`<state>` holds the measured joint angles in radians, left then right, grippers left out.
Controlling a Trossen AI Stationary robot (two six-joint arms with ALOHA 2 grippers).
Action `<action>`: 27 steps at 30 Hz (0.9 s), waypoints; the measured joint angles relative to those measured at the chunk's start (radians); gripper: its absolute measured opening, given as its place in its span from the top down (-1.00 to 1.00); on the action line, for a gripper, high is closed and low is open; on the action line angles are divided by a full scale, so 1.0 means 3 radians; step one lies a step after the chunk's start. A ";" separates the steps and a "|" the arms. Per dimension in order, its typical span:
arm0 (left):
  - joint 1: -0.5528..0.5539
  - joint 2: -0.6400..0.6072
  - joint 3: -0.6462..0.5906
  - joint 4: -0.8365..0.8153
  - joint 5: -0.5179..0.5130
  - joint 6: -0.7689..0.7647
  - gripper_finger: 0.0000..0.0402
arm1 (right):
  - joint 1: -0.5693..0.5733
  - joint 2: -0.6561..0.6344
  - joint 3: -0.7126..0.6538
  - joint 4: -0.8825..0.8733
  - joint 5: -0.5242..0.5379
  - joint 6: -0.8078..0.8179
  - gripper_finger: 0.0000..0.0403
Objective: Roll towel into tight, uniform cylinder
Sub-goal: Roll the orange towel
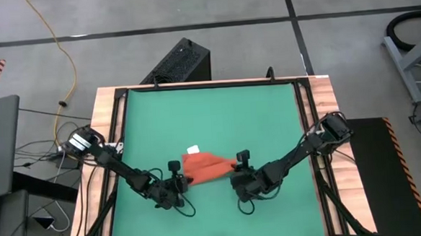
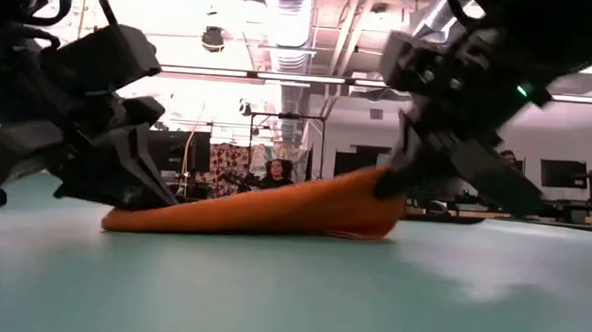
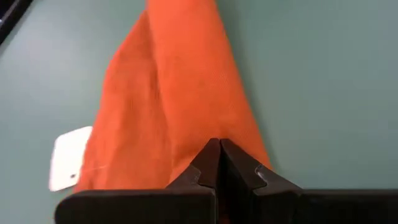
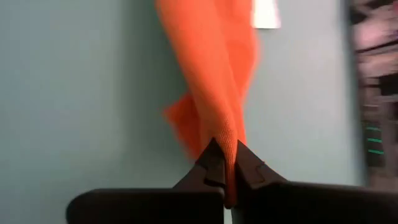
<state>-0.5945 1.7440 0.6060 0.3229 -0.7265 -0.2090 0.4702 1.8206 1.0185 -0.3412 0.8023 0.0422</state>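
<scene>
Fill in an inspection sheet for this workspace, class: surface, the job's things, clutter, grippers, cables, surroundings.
Surface: flat green mat on a wood-edged table.
Job's things: orange-red soft cloth towel lying bunched on the mat, one end lifted; small white tag at its edge.
Clutter: nothing seen on the mat.
Grippers: left gripper shut on the towel's end; right gripper shut on the opposite end.
Cables: yellow cable on the floor.
Surroundings: grey floor, black box behind the table.

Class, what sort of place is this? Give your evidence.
Probably a robotics lab or workshop: bare ceiling ducts, monitors on the far wall, and a green mat on a wood-edged table.
</scene>
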 joint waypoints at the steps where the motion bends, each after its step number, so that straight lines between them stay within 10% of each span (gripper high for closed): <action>1: 0.0002 -0.0062 -0.0001 -0.0068 -0.0006 0.0021 1.00 | -0.0005 0.0000 0.0081 -0.0134 0.0113 -0.0051 0.96; 10: 0.0002 -0.0285 0.0003 -0.0534 -0.0075 -0.0146 1.00 | -0.0009 -0.0003 0.0600 -0.0349 0.0758 -0.0683 0.96; 27: -0.0059 -0.0338 0.0019 -0.0902 0.0830 -0.0536 1.00 | 0.0443 0.0005 0.0406 0.0118 -0.0591 0.0830 0.96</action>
<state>-0.6121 1.6426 0.6117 0.0524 -0.4776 -0.3699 0.6030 1.8221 1.1404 -0.3058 0.6251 0.2913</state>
